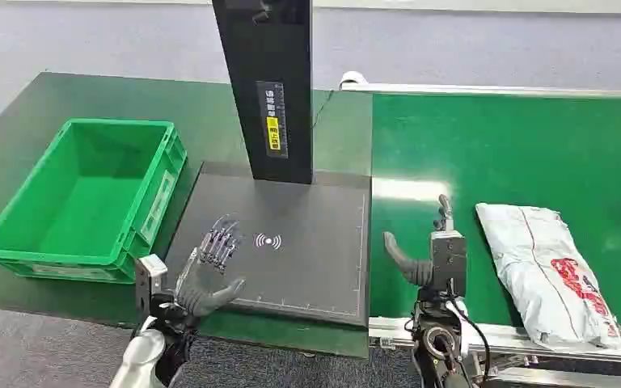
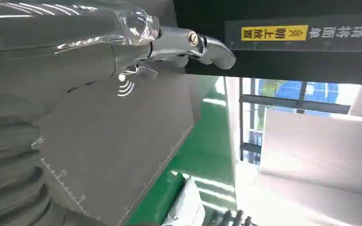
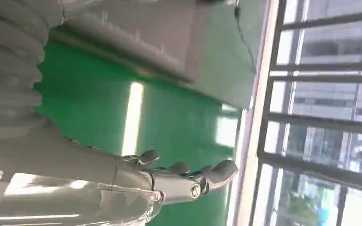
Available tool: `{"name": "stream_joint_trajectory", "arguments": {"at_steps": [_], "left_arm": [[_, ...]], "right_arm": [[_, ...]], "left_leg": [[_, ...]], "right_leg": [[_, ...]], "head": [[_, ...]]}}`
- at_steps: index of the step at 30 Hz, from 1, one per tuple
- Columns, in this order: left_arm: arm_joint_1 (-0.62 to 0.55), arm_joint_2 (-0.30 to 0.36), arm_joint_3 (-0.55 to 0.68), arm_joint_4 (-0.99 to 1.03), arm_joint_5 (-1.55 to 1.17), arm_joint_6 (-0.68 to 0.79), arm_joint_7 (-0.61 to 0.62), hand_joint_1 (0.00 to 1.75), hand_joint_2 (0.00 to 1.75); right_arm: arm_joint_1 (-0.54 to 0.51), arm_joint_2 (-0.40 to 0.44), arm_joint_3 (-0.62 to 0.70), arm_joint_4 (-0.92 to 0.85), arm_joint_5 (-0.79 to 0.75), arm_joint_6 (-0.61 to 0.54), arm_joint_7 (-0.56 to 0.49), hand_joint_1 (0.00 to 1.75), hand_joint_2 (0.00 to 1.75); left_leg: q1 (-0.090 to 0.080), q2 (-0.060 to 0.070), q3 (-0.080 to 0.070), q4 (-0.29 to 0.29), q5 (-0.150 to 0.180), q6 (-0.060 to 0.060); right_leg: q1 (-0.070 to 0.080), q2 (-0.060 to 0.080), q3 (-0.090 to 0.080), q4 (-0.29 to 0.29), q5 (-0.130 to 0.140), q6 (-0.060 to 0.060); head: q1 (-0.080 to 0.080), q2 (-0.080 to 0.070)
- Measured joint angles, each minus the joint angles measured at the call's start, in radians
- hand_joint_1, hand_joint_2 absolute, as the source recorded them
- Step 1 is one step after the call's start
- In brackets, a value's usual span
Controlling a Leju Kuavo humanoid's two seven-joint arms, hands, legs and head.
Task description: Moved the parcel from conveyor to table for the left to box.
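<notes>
A white plastic parcel [image 1: 550, 271] with red print lies on the green conveyor belt [image 1: 517, 153] at the right, near the front rail. My right hand [image 1: 437, 250] stands upright over the belt just left of the parcel, fingers straight, thumb out, holding nothing and apart from the parcel; the right wrist view shows its fingers [image 3: 188, 176] extended above the belt. My left hand [image 1: 210, 271] hovers flat over the front left part of the dark scanner plate [image 1: 307, 242], fingers spread and empty; in the left wrist view its fingers [image 2: 188, 44] stretch above the plate.
An empty green crate [image 1: 89, 198] sits on the dark green table at the left. A black upright scanner post [image 1: 268, 81] rises from the back of the plate. The conveyor's metal rail [image 1: 525, 335] runs along the front edge.
</notes>
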Motion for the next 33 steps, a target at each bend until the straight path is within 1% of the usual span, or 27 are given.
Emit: {"name": "stream_joint_trajectory", "arguments": {"at_steps": [8, 14, 15, 17, 19, 20, 21, 23, 26, 30, 32, 33], "left_arm": [[0.036, 0.011, 0.006, -0.023, 0.002, 0.007, -0.005, 0.00, 1.75], [0.066, 0.015, 0.020, -0.052, 0.005, 0.015, -0.007, 0.00, 1.75], [0.069, 0.015, 0.021, -0.056, 0.005, 0.015, -0.007, 0.00, 1.75], [0.075, 0.015, 0.021, -0.066, -0.001, 0.016, -0.005, 0.00, 1.75], [0.079, 0.014, 0.023, -0.073, -0.007, 0.016, 0.004, 0.00, 1.75], [0.080, 0.014, 0.024, -0.076, -0.011, 0.017, 0.006, 0.00, 1.75], [0.083, 0.013, 0.026, -0.080, -0.014, 0.018, 0.011, 0.00, 1.75], [0.088, 0.011, 0.031, -0.085, -0.024, 0.019, 0.015, 0.00, 1.75], [0.105, 0.006, 0.040, -0.099, -0.035, 0.019, 0.018, 0.00, 1.75], [0.121, 0.002, 0.048, -0.113, -0.043, 0.018, 0.018, 0.00, 1.75], [0.125, -0.002, 0.053, -0.119, -0.047, 0.016, 0.021, 0.00, 1.75], [0.127, -0.003, 0.053, -0.123, -0.049, 0.016, 0.022, 0.00, 1.75]], "right_arm": [[0.019, -0.053, -0.092, -0.068, 0.075, -0.061, 0.006, 0.00, 1.75], [0.040, -0.067, -0.162, -0.113, 0.104, -0.093, 0.013, 0.00, 1.75], [0.042, -0.067, -0.169, -0.116, 0.129, -0.107, 0.024, 0.00, 1.75], [0.043, -0.071, -0.184, -0.120, 0.241, -0.142, 0.088, 0.00, 1.75], [0.043, -0.080, -0.206, -0.119, 0.405, -0.148, 0.211, 0.00, 1.75], [0.042, -0.085, -0.218, -0.119, 0.479, -0.144, 0.253, 0.00, 1.75], [0.040, -0.094, -0.238, -0.116, 0.584, -0.127, 0.326, 0.00, 1.75], [0.040, -0.103, -0.275, -0.113, 0.710, -0.082, 0.408, 0.00, 1.75], [0.052, -0.108, -0.337, -0.113, 0.859, 0.024, 0.516, 0.00, 1.75], [0.069, -0.111, -0.382, -0.112, 0.933, 0.130, 0.561, 0.00, 1.75], [0.074, -0.116, -0.394, -0.111, 0.976, 0.203, 0.598, 0.00, 1.75], [0.078, -0.117, -0.396, -0.110, 0.987, 0.218, 0.606, 0.00, 1.75]], "left_leg": [[0.000, 0.000, 0.000, 0.000, -0.001, 0.000], [0.000, 0.000, 0.000, 0.000, -0.001, 0.000], [0.000, 0.000, 0.000, 0.000, -0.001, 0.000], [0.000, 0.000, 0.000, 0.000, -0.001, 0.000], [0.000, 0.000, 0.000, 0.000, -0.001, 0.000], [0.000, -0.001, 0.000, 0.000, -0.001, 0.000], [0.000, -0.001, 0.000, 0.000, -0.001, 0.000], [0.000, -0.001, 0.000, 0.000, -0.001, 0.001], [0.000, -0.001, 0.000, 0.000, -0.001, 0.001], [0.000, 0.000, -0.001, 0.000, -0.002, 0.001], [0.000, -0.001, 0.000, 0.000, -0.002, 0.001], [0.000, -0.001, -0.001, 0.000, -0.002, 0.001]], "right_leg": [[0.000, 0.000, 0.000, 0.000, 0.000, 0.000], [0.000, 0.000, 0.000, 0.000, 0.000, 0.000], [0.000, 0.000, 0.000, 0.000, 0.000, 0.000], [0.000, 0.000, 0.000, 0.000, 0.000, 0.000], [0.000, 0.000, 0.000, 0.000, 0.000, 0.000], [0.000, 0.000, 0.000, 0.000, 0.000, 0.000], [0.000, 0.000, 0.000, 0.000, 0.000, 0.000], [0.000, 0.000, 0.000, 0.000, 0.000, 0.000], [0.000, 0.000, 0.000, 0.000, 0.000, 0.000], [0.000, 0.000, 0.000, 0.000, -0.001, 0.001], [0.000, 0.000, 0.000, 0.000, -0.001, 0.001], [0.000, 0.000, 0.000, 0.000, -0.001, 0.001]], "head": [[0.000, 0.000], [0.000, 0.000], [0.000, 0.000], [0.000, 0.000], [0.000, 0.000], [0.000, 0.000], [0.000, 0.000], [0.000, 0.000], [0.000, 0.000], [0.000, 0.000], [0.000, 0.000], [0.000, 0.000]]}}
